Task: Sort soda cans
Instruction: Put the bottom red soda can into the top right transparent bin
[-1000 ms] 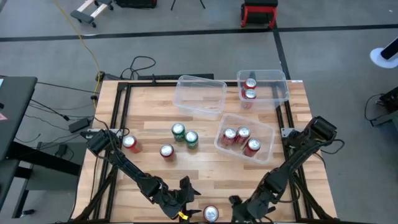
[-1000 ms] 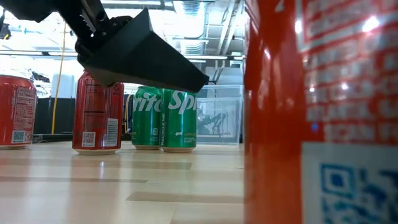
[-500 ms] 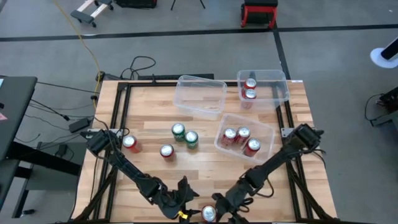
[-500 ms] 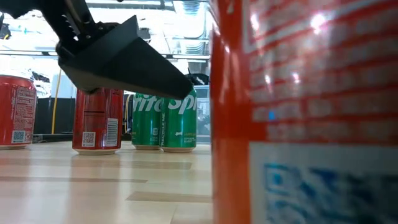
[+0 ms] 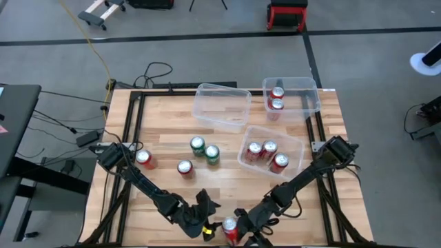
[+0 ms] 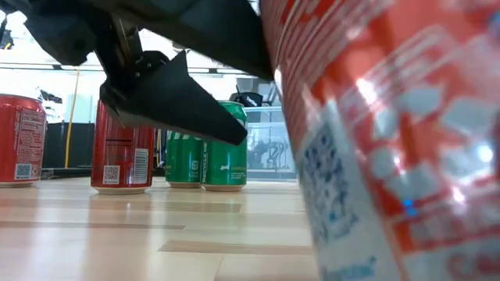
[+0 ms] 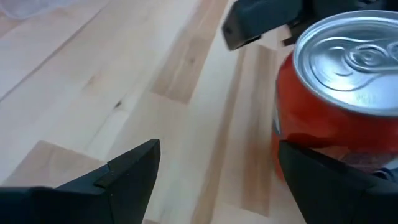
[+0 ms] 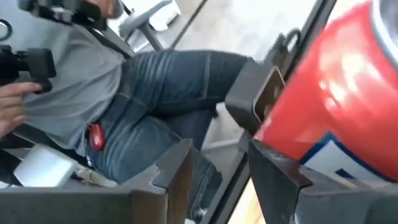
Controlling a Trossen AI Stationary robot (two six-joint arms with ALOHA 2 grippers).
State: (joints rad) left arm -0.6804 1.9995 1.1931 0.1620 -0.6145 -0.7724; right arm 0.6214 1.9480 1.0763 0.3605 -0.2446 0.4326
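A red soda can (image 5: 229,230) stands tilted at the table's near edge and fills the right of the low view (image 6: 391,140). My right gripper (image 5: 242,222) is at its right, open, with the can outside its fingers (image 8: 336,93). From the left comes my left gripper (image 5: 204,210), open, and the can (image 7: 342,93) sits just past one of its fingertips. Two more red cans (image 5: 145,159) (image 5: 185,167) and two green cans (image 5: 204,149) stand upright on the table's left half. My right gripper has the outer side of one finger (image 8: 273,168) against the red can's side wall (image 8: 311,124), coming slanting down from the table's right. Nothing is between its fingers. The can leans over, its bottom edge on the table. My left gripper has one fingertip (image 7: 323,180) in front of the can's lower wall (image 7: 298,124); I cannot tell whether it touches.
Three clear bins stand at the back and right: one empty (image 5: 222,105), one with two red cans (image 5: 303,93), one with three red cans (image 5: 289,141). A person in jeans sits beyond the table's near edge (image 8: 161,87).
My right gripper has come down and toward the table's left, up to the red can at the near edge. The can, upright a second ago, now leans over.
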